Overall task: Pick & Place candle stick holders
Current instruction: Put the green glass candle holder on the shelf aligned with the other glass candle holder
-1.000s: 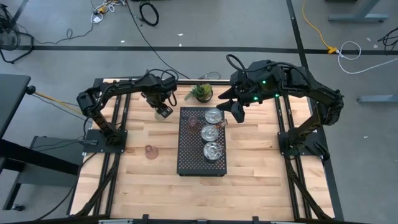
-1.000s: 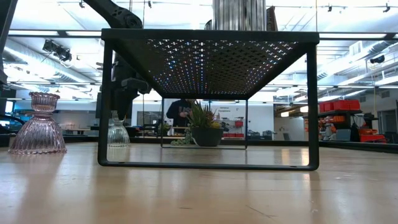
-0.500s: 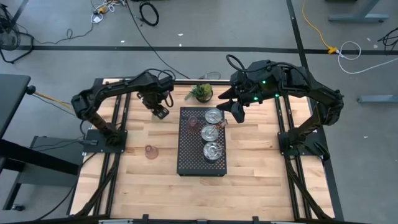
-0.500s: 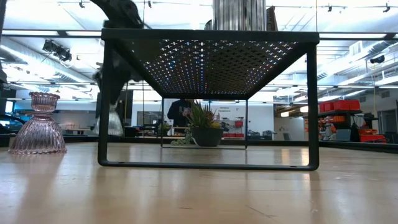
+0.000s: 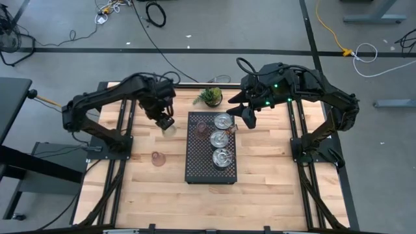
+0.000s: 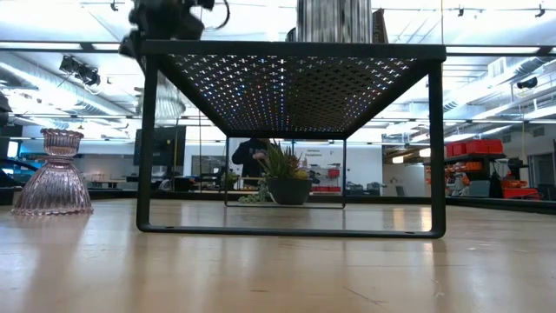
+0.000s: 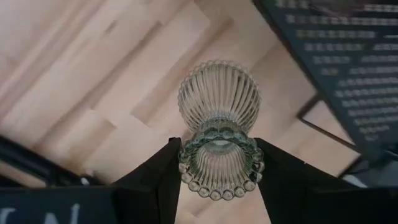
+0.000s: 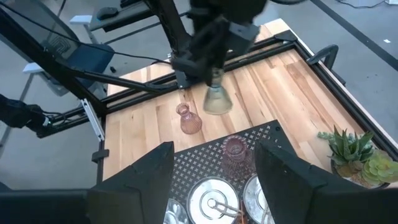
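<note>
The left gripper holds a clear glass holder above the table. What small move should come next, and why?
Probably carry it sideways over the black tray: the left gripper is shut on the clear glass holder, lifted off the wood beside the tray, where a pink holder already stands.

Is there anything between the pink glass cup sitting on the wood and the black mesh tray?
No. In the high view, only bare wooden table lies between the pink glass cup and the black tray.
</note>
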Controlling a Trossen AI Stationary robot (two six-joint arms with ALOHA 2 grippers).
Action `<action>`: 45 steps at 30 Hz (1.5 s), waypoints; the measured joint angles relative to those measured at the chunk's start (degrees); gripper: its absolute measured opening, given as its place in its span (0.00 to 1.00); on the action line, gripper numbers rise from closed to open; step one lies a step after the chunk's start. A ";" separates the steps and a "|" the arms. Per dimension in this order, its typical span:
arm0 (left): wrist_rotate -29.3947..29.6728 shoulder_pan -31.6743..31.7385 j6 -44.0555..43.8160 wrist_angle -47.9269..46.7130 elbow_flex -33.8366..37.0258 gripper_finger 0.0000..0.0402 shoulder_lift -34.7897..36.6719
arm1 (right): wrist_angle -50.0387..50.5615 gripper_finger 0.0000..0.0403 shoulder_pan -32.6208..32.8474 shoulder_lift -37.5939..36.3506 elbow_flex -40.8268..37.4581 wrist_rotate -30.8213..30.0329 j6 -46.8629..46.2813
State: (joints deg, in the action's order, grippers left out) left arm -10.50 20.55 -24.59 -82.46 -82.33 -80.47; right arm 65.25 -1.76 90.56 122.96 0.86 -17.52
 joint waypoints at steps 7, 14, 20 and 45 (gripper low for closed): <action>-4.63 -8.78 -6.91 -0.12 -8.34 0.44 -0.17 | 0.00 0.55 0.00 0.00 0.00 -0.02 0.03; -4.01 -16.08 -15.68 6.31 -14.08 0.44 -0.11 | -0.02 0.55 -0.01 0.00 0.00 0.00 0.70; -3.01 -21.08 -21.31 10.93 -14.46 0.44 -0.81 | -0.02 0.55 0.00 0.00 0.00 0.00 0.72; 0.89 -19.52 -16.83 12.81 -14.65 0.44 -10.17 | -0.65 0.55 -0.02 0.00 0.00 0.00 0.72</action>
State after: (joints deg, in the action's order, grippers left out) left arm -9.61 1.03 -41.43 -69.65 -96.98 -90.64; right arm 64.60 -1.78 90.56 122.96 0.86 -16.80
